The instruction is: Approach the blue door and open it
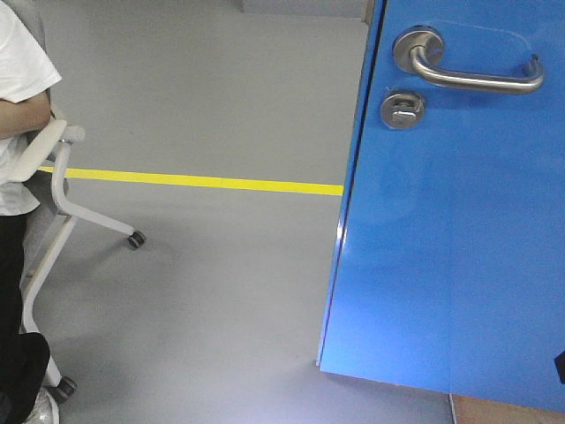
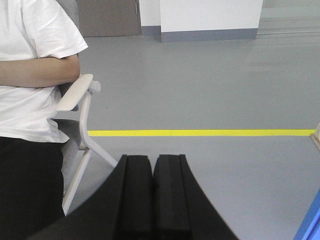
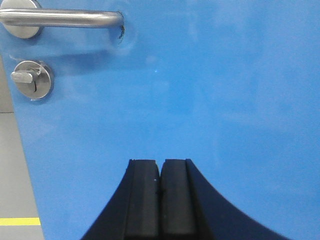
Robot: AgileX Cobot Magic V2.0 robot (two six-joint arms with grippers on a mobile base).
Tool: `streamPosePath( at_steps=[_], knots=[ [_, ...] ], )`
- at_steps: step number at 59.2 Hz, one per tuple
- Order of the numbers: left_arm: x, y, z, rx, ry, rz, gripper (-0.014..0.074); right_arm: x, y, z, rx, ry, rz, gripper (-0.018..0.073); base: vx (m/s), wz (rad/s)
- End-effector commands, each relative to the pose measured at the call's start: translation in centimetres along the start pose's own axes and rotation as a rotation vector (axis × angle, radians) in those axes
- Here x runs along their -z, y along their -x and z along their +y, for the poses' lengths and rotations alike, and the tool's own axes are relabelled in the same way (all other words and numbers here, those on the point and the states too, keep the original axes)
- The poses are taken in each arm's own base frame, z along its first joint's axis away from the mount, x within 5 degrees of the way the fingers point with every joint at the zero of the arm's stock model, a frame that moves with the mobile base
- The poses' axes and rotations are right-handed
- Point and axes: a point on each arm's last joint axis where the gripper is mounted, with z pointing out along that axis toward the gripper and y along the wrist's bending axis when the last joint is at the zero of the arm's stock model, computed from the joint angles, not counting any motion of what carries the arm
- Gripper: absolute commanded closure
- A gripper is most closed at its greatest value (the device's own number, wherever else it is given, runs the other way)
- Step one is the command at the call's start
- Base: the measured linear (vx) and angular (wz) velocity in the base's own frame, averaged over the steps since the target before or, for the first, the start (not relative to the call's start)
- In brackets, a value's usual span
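Grey floor (image 1: 221,265) with a yellow line (image 1: 203,182). Our right gripper (image 3: 160,172), pads pressed together, faces the blue door (image 3: 210,100), lever handle (image 3: 60,18) upper left. Our closed, empty left gripper (image 2: 152,167) and the front camera both see a seated person (image 2: 30,75).

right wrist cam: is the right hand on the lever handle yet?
No. The right hand is shut and empty, low against the blue door, with the lever handle well above and left of it.

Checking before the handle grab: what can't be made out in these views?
- Blue door: top and hinge side cut off by every frame.
- Lever handle: in the right wrist view, rose clipped by the frame edge.
- Person: head out of frame.
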Motion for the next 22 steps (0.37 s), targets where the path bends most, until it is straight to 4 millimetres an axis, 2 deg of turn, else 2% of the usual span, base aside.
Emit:
streamPosePath(
  at_steps=[1,22],
  knots=[
    [0.48,1.77,-0.02,0.003,-0.005,-0.122,0.0526,0.07,0.48,0.0,0.003,-0.001,-0.082,0.0564,0.0,0.0],
    [0.48,1.77,-0.02,0.003,-0.005,-0.122,0.0526,0.07,0.48,0.0,0.003,-0.001,-0.082,0.0564,0.0,0.0]
  ],
)
